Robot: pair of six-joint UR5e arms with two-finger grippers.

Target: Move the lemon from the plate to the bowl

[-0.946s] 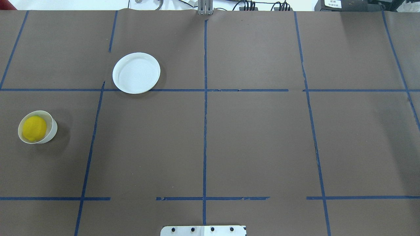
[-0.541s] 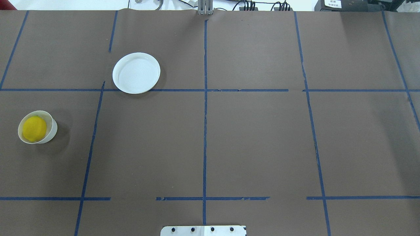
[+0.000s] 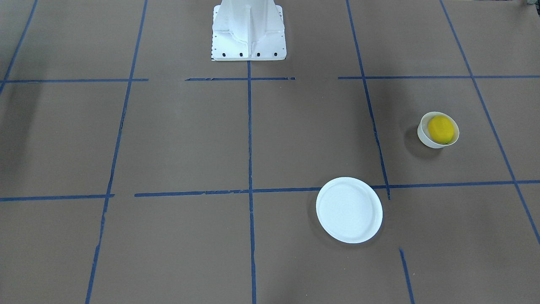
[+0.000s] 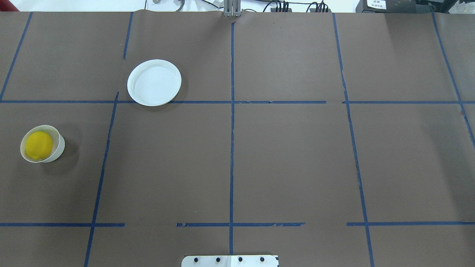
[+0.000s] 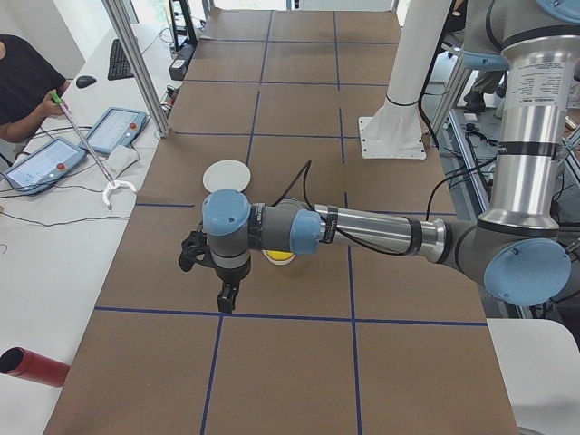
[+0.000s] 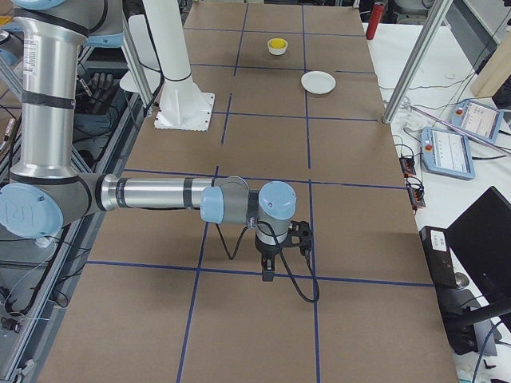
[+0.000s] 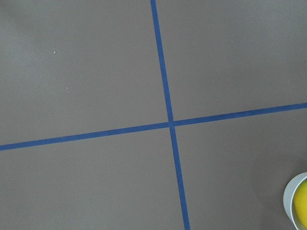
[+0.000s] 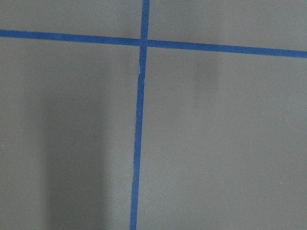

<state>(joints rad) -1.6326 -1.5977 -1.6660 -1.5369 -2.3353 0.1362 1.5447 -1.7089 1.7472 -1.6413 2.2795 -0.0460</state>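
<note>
The yellow lemon lies inside the small off-white bowl at the table's left side; both also show in the front view, lemon in bowl. The flat white plate lies bare farther back. The left wrist view catches the bowl's rim and a bit of lemon at its lower right corner. My left gripper hangs above the table close by the bowl; my right gripper hangs over the table's other end. Both show only in side views, so I cannot tell if they are open or shut.
Blue tape lines cross the brown table cover. The robot's white base stands at the near edge. An operator sits with tablets at a side desk. A red cylinder lies beyond the table's end.
</note>
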